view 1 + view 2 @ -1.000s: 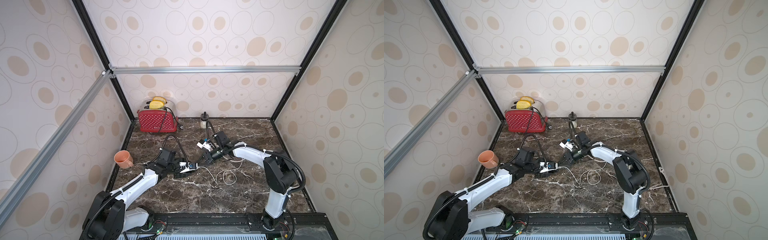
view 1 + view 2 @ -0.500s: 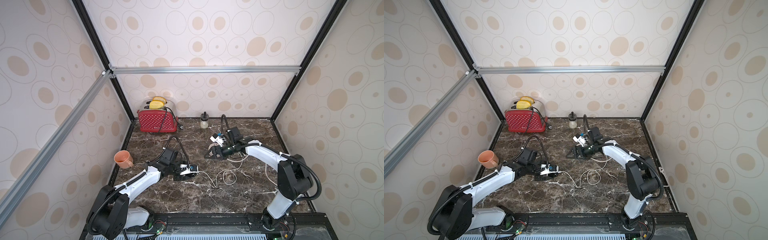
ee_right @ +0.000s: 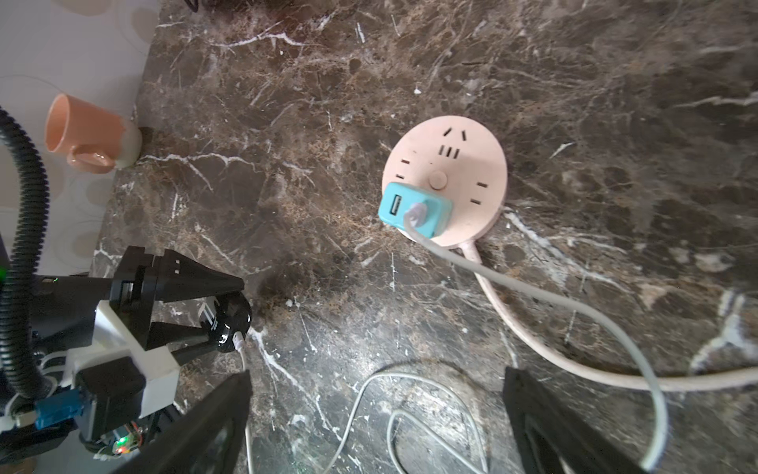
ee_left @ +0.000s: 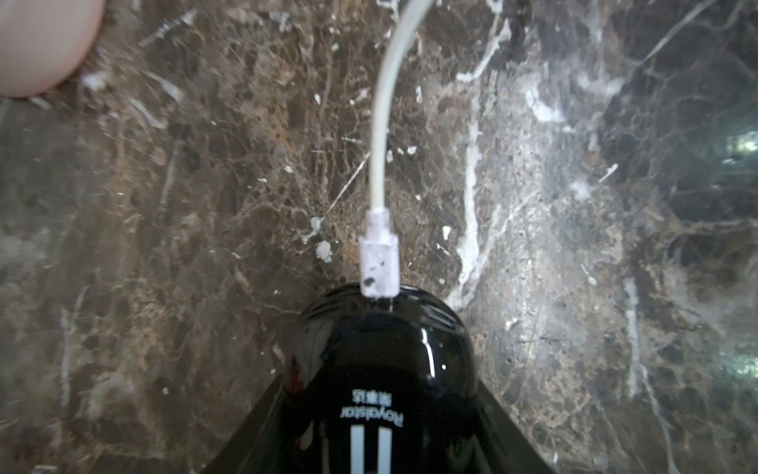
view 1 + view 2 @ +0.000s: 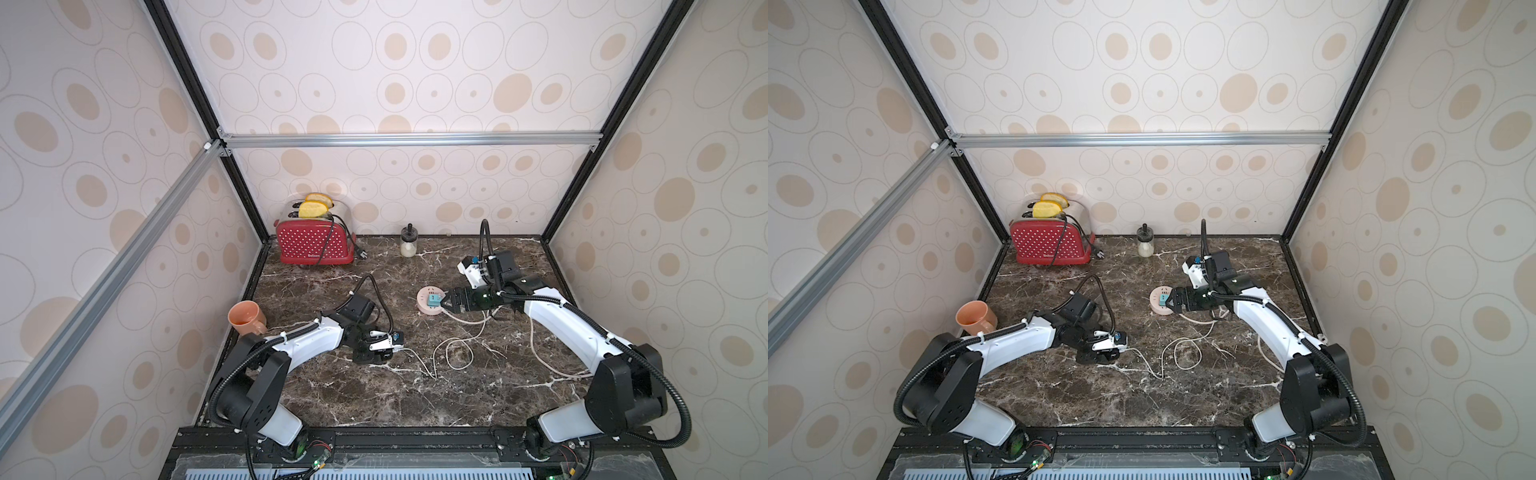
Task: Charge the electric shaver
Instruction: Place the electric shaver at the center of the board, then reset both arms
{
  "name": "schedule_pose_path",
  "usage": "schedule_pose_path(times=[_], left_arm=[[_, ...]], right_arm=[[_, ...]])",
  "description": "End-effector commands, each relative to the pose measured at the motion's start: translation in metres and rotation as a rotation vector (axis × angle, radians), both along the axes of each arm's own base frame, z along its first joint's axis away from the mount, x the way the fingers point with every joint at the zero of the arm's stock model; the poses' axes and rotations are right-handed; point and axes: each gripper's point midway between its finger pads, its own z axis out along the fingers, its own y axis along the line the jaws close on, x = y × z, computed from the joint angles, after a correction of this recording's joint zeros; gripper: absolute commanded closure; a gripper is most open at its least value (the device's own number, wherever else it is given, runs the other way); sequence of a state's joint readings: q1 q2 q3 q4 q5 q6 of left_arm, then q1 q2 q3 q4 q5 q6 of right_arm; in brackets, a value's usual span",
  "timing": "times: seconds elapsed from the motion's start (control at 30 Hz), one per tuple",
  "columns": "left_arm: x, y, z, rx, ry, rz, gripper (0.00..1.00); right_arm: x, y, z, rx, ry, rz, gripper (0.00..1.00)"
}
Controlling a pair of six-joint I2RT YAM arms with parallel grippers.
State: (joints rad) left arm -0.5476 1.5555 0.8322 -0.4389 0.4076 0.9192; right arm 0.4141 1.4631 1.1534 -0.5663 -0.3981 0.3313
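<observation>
Left hand [image 3: 236, 314] clenched on the stubby glossy-black electric shaver [image 4: 381, 369], down at the dark marble tabletop [image 3: 574, 82], left of centre. White cable [image 4: 379, 135] is seated in the shaver's end. Teal cube adapter [image 3: 414, 209], with a white plug in it, sits on the round pink socket disc [image 3: 463, 164]. Right hand [image 5: 449, 302] spread wide, empty, just beside the disc.

The tabletop [image 5: 415, 407] was dark brown marble with white veins. The shaver [image 4: 381, 361] was glossy black with two silvery-white stripes; its cable [image 4: 378, 156] was white. The adapter [image 3: 434, 209] was teal, the round socket [image 3: 463, 164] pale pink. Left of centre in a top view, the toaster [image 5: 309, 247] was red with white dots; the mug [image 5: 243, 318] was peach-orange.
</observation>
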Motion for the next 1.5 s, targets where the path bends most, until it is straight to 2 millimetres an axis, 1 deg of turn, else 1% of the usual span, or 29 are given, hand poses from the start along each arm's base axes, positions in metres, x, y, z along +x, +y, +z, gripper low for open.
schedule_pose_path(times=[0.0, 0.1, 0.17, 0.27, 0.3, 0.33, 0.37, 0.4, 0.43, 0.5, 0.57, 0.63, 0.7, 0.77, 0.8, 0.83, 0.87, 0.9, 0.97, 1.03, 1.1, 1.17, 1.27, 1.3, 1.37, 1.4, 1.47], left_arm=[[0.006, 0.001, 0.0, 0.053, 0.026, 0.013, 0.76], [0.008, 0.001, -0.006, 0.083, 0.06, 0.02, 0.7], [0.01, 0.001, -0.009, 0.099, 0.079, 0.028, 0.61], [0.017, 0.001, -0.012, 0.118, 0.078, 0.049, 0.57], [0.02, 0.0, -0.012, 0.117, 0.07, 0.054, 0.53], [0.023, -0.001, -0.01, 0.114, 0.058, 0.064, 0.4], [0.026, -0.002, -0.007, 0.106, 0.045, 0.074, 0.33], [0.03, -0.004, -0.003, 0.095, 0.029, 0.084, 0.23], [0.033, -0.005, 0.001, 0.084, 0.014, 0.094, 0.01], [0.041, -0.009, 0.011, 0.056, -0.013, 0.122, 0.01], [0.051, -0.016, 0.025, 0.005, -0.054, 0.168, 0.01], [0.068, -0.021, 0.048, -0.078, -0.125, 0.258, 0.01], [0.091, -0.018, 0.075, -0.15, -0.224, 0.388, 0.01], [0.115, -0.004, 0.107, -0.212, -0.347, 0.537, 0.01], [0.126, 0.01, 0.123, -0.25, -0.408, 0.626, 0.01], [0.135, 0.024, 0.135, -0.283, -0.452, 0.707, 0.01], [0.145, 0.042, 0.148, -0.322, -0.502, 0.809, 0.01], [0.152, 0.064, 0.157, -0.343, -0.551, 0.91, 0.01], [0.159, 0.102, 0.165, -0.345, -0.636, 1.057, 0.01], [0.161, 0.132, 0.163, -0.342, -0.694, 1.156, 0.01], [0.161, 0.158, 0.151, -0.318, -0.733, 1.247, 0.01], [0.161, 0.177, 0.135, -0.301, -0.748, 1.317, 0.01], [0.159, 0.199, 0.11, -0.323, -0.761, 1.415, 0.01], [0.157, 0.207, 0.102, -0.297, -0.776, 1.443, 0.01], [0.155, 0.219, 0.083, -0.31, -0.781, 1.498, 0.01], [0.156, 0.222, 0.083, -0.322, -0.804, 1.506, 0.01], [0.162, 0.232, 0.081, -0.322, -0.792, 1.548, 0.01]], right_arm=[[0.0, -0.011, 0.001, -0.042, -0.036, -0.014, 0.0], [0.001, -0.016, 0.004, -0.059, -0.05, -0.027, 0.0], [0.002, -0.021, 0.007, -0.077, -0.074, -0.04, 0.0], [0.005, -0.03, 0.015, -0.097, -0.131, -0.067, 0.0], [0.005, -0.033, 0.018, -0.106, -0.153, -0.075, 0.0], [0.006, -0.038, 0.02, -0.119, -0.171, -0.087, 0.0], [0.006, -0.041, 0.022, -0.127, -0.188, -0.094, 0.0], [0.006, -0.045, 0.024, -0.136, -0.201, -0.101, 0.0], [0.007, -0.048, 0.027, -0.141, -0.215, -0.108, 0.0], [0.007, -0.056, 0.03, -0.156, -0.231, -0.125, 0.0], [0.009, -0.063, 0.033, -0.173, -0.253, -0.142, 0.0], [0.012, -0.073, 0.037, -0.196, -0.282, -0.173, 0.0], [0.016, -0.085, 0.041, -0.23, -0.329, -0.213, 0.0], [0.02, -0.102, 0.04, -0.284, -0.378, -0.265, 0.0], [0.023, -0.114, 0.036, -0.324, -0.405, -0.303, 0.0], [0.024, -0.125, 0.031, -0.354, -0.423, -0.338, 0.0], [0.025, -0.137, 0.026, -0.391, -0.445, -0.38, 0.0], [0.027, -0.15, 0.021, -0.423, -0.469, -0.426, 0.0], [0.029, -0.169, 0.014, -0.463, -0.533, -0.5, 0.0], [0.034, -0.188, 0.012, -0.487, -0.617, -0.572, 0.0], [0.038, -0.196, 0.007, -0.508, -0.717, -0.593, 0.0], [0.042, -0.201, 0.001, -0.541, -0.768, -0.603, 0.0], [0.048, -0.208, -0.018, -0.6, -0.77, -0.604, 0.0], [0.05, -0.208, -0.021, -0.612, -0.766, -0.594, 0.0], [0.055, -0.209, -0.031, -0.627, -0.77, -0.58, 0.0], [0.057, -0.207, -0.034, -0.618, -0.78, -0.572, 0.0], [0.061, -0.208, -0.045, -0.625, -0.791, -0.559, 0.0]])
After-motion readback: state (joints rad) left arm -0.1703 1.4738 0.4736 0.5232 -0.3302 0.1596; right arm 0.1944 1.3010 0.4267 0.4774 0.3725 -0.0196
